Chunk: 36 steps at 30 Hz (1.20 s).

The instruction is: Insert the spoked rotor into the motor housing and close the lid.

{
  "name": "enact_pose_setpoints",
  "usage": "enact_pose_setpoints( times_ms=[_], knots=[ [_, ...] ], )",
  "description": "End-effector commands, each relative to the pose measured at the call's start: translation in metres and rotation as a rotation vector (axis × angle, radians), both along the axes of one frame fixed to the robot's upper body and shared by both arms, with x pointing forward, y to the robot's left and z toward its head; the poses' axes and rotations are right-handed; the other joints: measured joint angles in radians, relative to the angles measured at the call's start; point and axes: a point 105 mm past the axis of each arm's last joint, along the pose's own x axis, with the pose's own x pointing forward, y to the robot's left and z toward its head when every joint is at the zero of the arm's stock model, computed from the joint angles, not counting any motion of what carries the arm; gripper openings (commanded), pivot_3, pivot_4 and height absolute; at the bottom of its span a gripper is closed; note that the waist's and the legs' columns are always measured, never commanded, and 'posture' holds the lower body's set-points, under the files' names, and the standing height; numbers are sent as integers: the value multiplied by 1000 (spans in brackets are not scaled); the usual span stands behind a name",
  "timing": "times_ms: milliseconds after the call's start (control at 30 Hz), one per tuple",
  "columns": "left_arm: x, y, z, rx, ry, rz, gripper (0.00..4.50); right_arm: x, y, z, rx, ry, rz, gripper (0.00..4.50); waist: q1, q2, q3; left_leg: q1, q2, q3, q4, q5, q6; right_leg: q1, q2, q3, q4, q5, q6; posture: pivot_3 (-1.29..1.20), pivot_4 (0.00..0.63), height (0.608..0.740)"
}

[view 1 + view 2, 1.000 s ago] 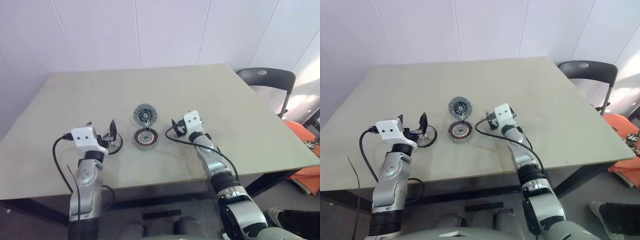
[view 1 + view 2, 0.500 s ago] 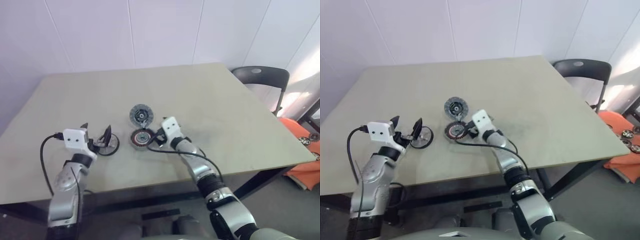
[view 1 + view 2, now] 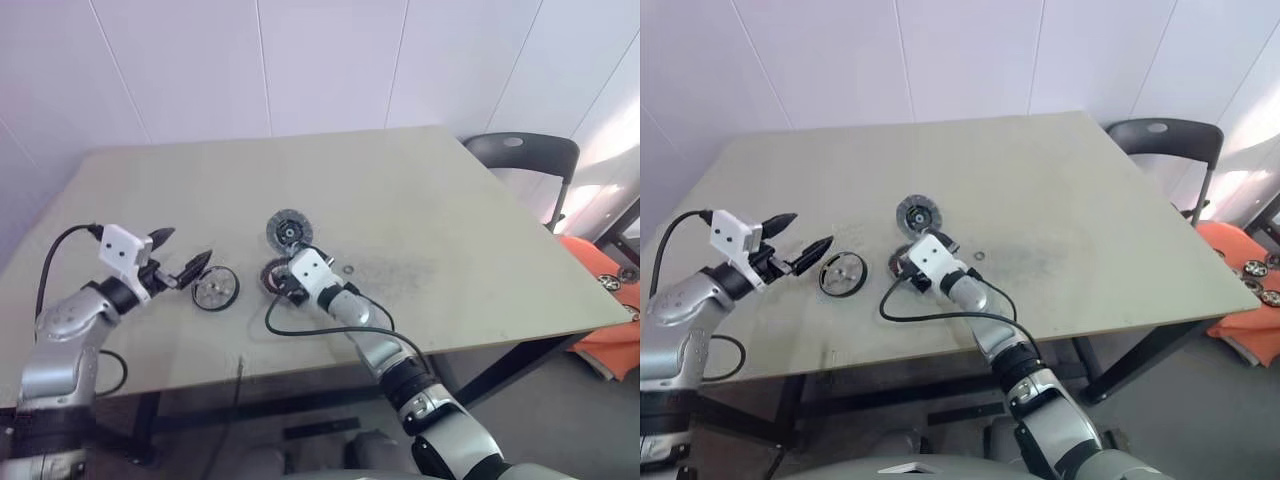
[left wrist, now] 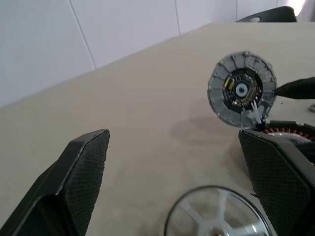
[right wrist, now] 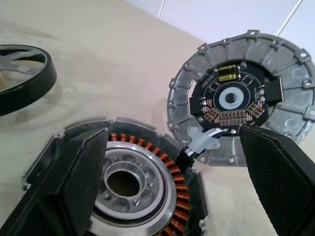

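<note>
Rotor [image 3: 215, 289] flat between left hand [image 3: 183, 257] and housing [image 5: 129, 186]

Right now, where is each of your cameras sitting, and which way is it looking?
Left and right eye views: on my head, looking forward and down at the table; both arms show, and the left gripper is open.
Left wrist view: on my left wrist, facing along its fingers at the spoked rotor and the lid.
Right wrist view: on my right wrist, open right gripper over the motor housing.
Shared: both wrist views show the lid, rotor and housing.
</note>
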Motion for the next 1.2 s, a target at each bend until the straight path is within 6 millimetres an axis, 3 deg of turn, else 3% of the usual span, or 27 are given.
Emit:
enact_pose_setpoints(
  times_ms=[33, 100, 233, 267, 367, 500, 667, 867, 967, 1200],
  knots=[
    [5, -5, 8, 15, -39, -31, 4463, 59, -172, 109, 99, -89, -192, 4436, 28, 10, 7, -2, -3, 0, 2, 1, 2, 0, -3, 0, -1, 0, 0, 0, 0, 740],
    [7, -9, 4, 1, -33, -41, 4463, 62, -177, 116, 148, -58, -183, 4436, 43, 11, 7, -5, -16, -1, 0, 5, 12, 0, -16, 1, -2, 0, 0, 0, 0, 740],
    [5, -15, -7, -29, -8, -54, 4463, 63, -189, 125, 370, 55, -178, 4436, -20, -18, -11, 4, -6, 2, -14, -1, 18, 6, -13, 2, -9, 1, 5, 0, 0, 740],
    [4, -16, -8, -38, -5, -60, 4463, 61, -188, 125, 396, 84, -153, 4436, -27, -18, -11, 12, -4, 2, -17, -1, 18, 7, -11, 1, -9, 1, 5, 0, 0, 740],
    [4, -16, -11, -45, 0, -54, 4463, 51, -184, 118, 403, 164, -88, 4436, -25, -9, -7, 9, -3, 2, -19, -1, 18, 0, -11, 0, -3, 1, 3, 0, 0, 740],
    [4, -18, -14, -51, 3, -46, 4463, 43, -173, 107, 395, 226, -38, 4436, -17, -6, -7, -7, -3, 2, -16, 0, 16, -17, -12, 0, 3, 2, 2, 0, 0, 740],
    [-2, -23, -16, -70, 31, -85, 4463, 33, -162, 114, 464, 310, 50, 4436, -4, -6, -7, -5, -3, 3, -16, 0, 15, -17, -12, 1, 3, 2, 1, 0, 0, 740],
    [-6, -27, -14, -65, 59, -155, 4463, 19, -141, 103, 319, 354, 228, 4436, -1, -6, -7, -6, -3, 3, -16, 0, 15, -17, -12, 0, 2, 2, 1, 0, 0, 740],
    [-6, -28, -8, -51, 65, -203, 4463, 27, -135, 97, 252, 340, 230, 4436, -3, -6, -7, -6, -4, 3, -16, 0, 15, -16, -13, 0, 2, 2, 1, 0, 0, 740],
    [-4, -32, 14, 10, 88, -379, 4463, 50, -119, 107, 199, 253, 213, 4436, -8, -6, -7, -5, -4, 3, -17, 4, 8, -17, -12, 0, 3, 3, -1, 0, 0, 740]
  ],
)
